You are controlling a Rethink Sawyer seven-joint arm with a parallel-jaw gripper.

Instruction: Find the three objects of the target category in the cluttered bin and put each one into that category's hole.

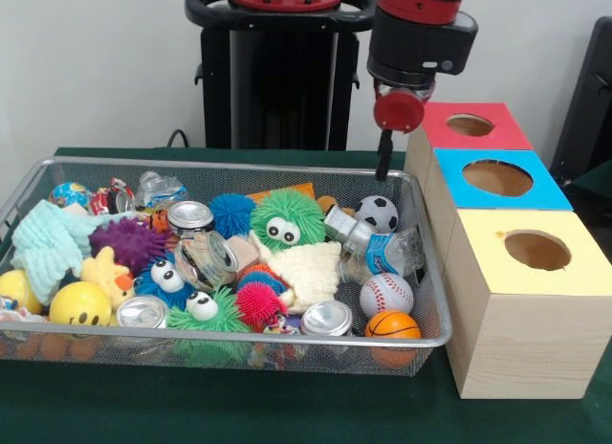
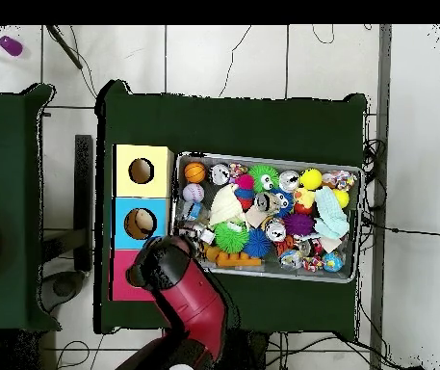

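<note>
The silver mesh bin [image 1: 229,166] is full of toys. One clear bottle with a blue label [image 1: 384,255] lies at its right side, next to a soccer ball. A second clear bottle [image 1: 207,258] lies in the middle left. A third, crinkled one [image 1: 158,188] lies at the far left. My gripper [image 1: 384,162] hangs just above the bin's far right corner, beside the red-topped box, with nothing seen in it. The blue-topped box's hole [image 1: 497,178] is to its right. In the overhead view my arm [image 2: 166,265] covers the gripper, beside the blue hole [image 2: 140,224].
The red-topped box [image 1: 470,125] and yellow-topped box [image 1: 537,250] flank the blue one along the bin's right side. Silver cans [image 1: 327,318], fuzzy balls, a baseball [image 1: 386,293] and a basketball [image 1: 392,325] crowd the bin. The bin's rim also shows in the overhead view [image 2: 262,157].
</note>
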